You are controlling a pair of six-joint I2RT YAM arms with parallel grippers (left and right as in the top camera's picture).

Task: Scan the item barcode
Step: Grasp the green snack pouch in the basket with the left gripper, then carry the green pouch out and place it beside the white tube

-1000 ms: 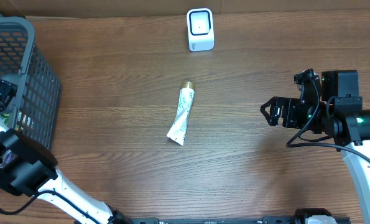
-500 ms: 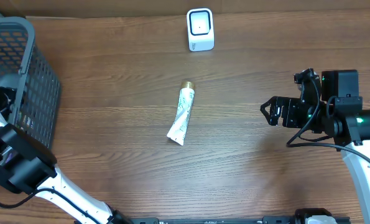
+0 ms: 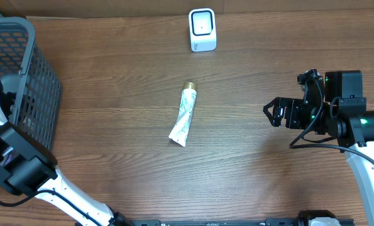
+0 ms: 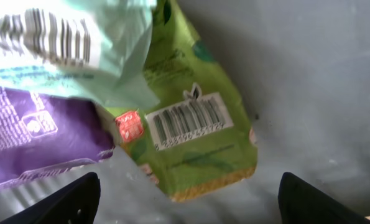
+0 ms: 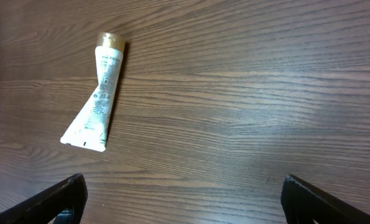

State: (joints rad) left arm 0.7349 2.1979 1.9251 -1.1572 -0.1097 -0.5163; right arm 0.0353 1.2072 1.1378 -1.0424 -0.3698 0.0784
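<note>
Left wrist view: left gripper (image 4: pixel 188 198), jaws wide, holding nothing, inside the basket (image 4: pixel 315 74). Green pouch (image 4: pixel 197 130), barcode up, just ahead between the fingertips; purple pouch (image 4: pixel 35 137) ahead-left. Right gripper (image 5: pixel 197 202), jaws wide, holding nothing; white tube (image 5: pixel 99 99) on table (image 5: pixel 265 93), ahead-left, well apart.

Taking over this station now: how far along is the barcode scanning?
Done: nothing certain; a tube lies on the table. In hand: left fingers, open, hover over a green packet in the basket, gripping nothing. Left: grasp it and show its barcode to the scanner. Right fingers are open, empty.
</note>
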